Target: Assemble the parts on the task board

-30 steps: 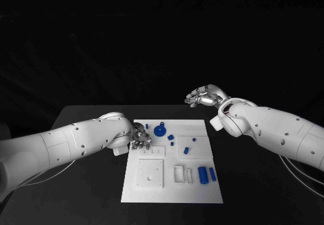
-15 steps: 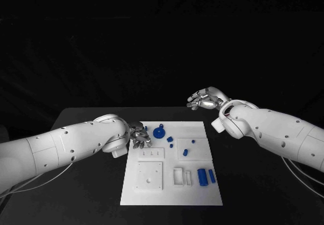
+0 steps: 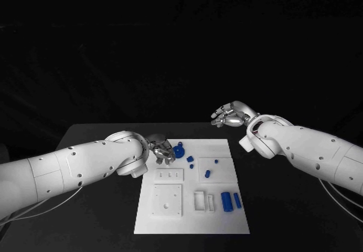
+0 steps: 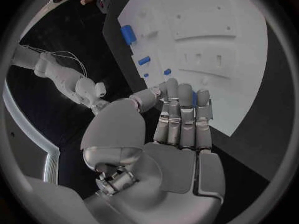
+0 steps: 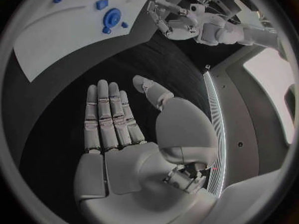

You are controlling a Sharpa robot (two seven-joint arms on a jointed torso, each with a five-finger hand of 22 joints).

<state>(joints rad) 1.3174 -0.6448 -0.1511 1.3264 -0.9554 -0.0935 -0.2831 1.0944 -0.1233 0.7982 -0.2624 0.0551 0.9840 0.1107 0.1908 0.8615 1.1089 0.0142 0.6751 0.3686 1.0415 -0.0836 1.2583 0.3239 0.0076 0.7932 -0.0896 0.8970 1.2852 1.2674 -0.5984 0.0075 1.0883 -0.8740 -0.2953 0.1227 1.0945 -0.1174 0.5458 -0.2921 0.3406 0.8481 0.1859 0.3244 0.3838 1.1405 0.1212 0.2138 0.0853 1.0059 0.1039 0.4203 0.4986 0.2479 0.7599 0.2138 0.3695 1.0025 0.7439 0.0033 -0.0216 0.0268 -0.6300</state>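
The left hand (image 3: 159, 146) holds nothing, fingers bent, tips beside the round blue part (image 3: 178, 151) (on the white board (image 3: 189, 220)); the right hand (image 3: 233, 114) lies open.

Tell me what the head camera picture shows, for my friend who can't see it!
A white task board lies on a black table, with small blue parts on it. The robot's left hand reaches over the board's far corner, beside a round blue part. Its right hand is raised beyond the table's far edge, holding nothing.
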